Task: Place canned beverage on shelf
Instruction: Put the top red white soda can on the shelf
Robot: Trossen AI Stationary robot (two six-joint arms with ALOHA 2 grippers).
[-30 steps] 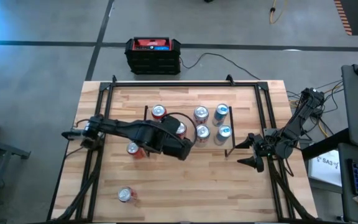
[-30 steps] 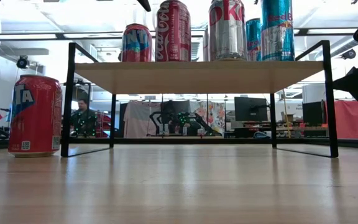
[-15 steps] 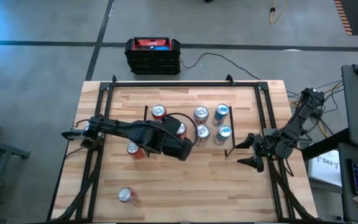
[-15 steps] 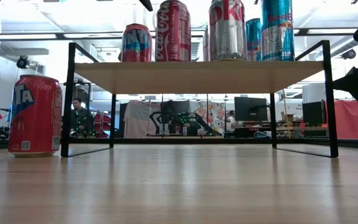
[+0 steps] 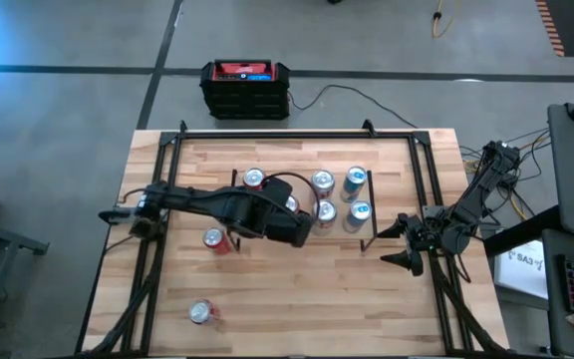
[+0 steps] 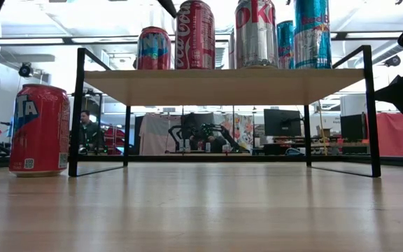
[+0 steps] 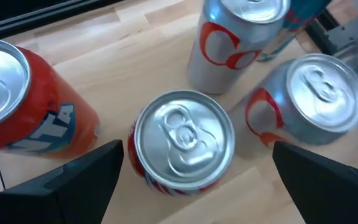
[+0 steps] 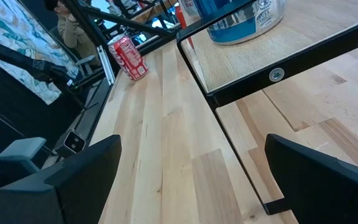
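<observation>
Left gripper point(image 7: 191, 180): fingers spread wide, holding nothing, poised above a red can point(image 7: 182, 142) standing upright on the shelf point(image 5: 335, 231); contact not evident. Right gripper point(image 5: 395, 242): fingers apart, empty, beside the shelf's right end. The low view shows a red can point(image 6: 39, 130) standing on the tabletop point(image 6: 201, 210) left of the shelf legs; the high view shows another can point(image 5: 201, 312) near the front edge.
</observation>
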